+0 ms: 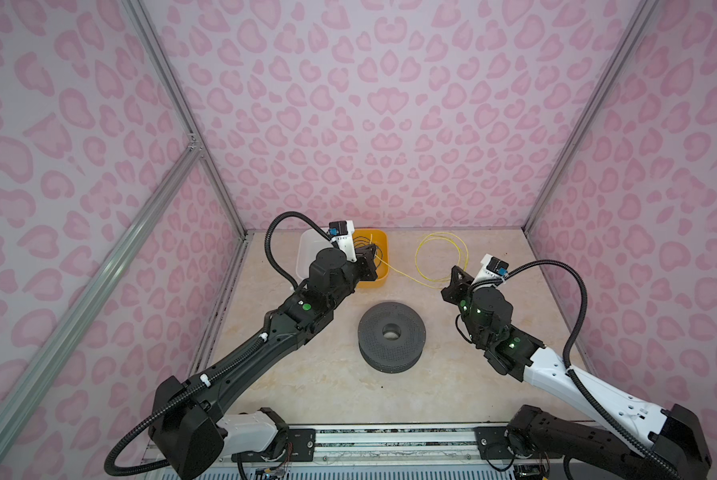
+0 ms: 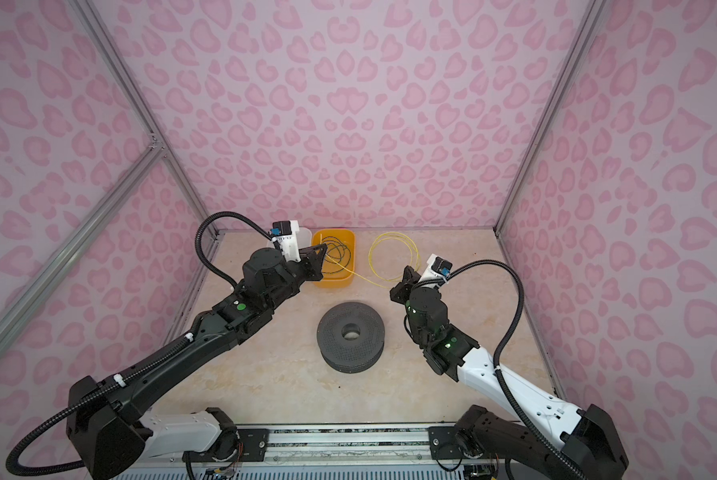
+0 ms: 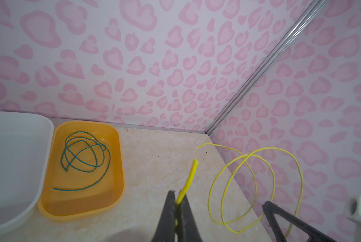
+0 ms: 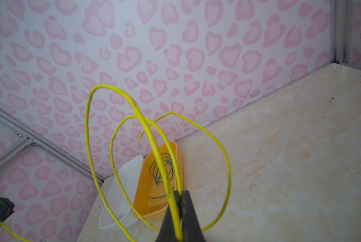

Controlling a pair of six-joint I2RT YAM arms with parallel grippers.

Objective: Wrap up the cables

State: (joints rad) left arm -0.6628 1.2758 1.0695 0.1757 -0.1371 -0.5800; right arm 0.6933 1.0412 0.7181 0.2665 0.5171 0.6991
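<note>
The yellow cable [image 1: 440,233] [image 2: 392,233] curls in loose loops at the back of the table, right of the middle, and one strand runs left toward the orange tub. My left gripper [image 1: 374,254] [image 3: 178,193] is shut on one end of the yellow cable [image 3: 190,178], and a short stub sticks out past the tips. My right gripper [image 1: 456,275] [image 4: 180,192] is shut on the yellow cable [image 4: 149,134] further along, with the loops standing up in front of it. The green cable [image 3: 70,189] [image 2: 340,249] lies coiled inside the orange tub [image 3: 121,167].
A white tub [image 1: 307,253] [image 3: 18,157] stands left of the orange tub [image 1: 379,278] against the back wall. A dark grey perforated spool [image 1: 373,332] [image 2: 336,332] lies flat in the middle of the table, between the two arms. Patterned walls close in the back and both sides.
</note>
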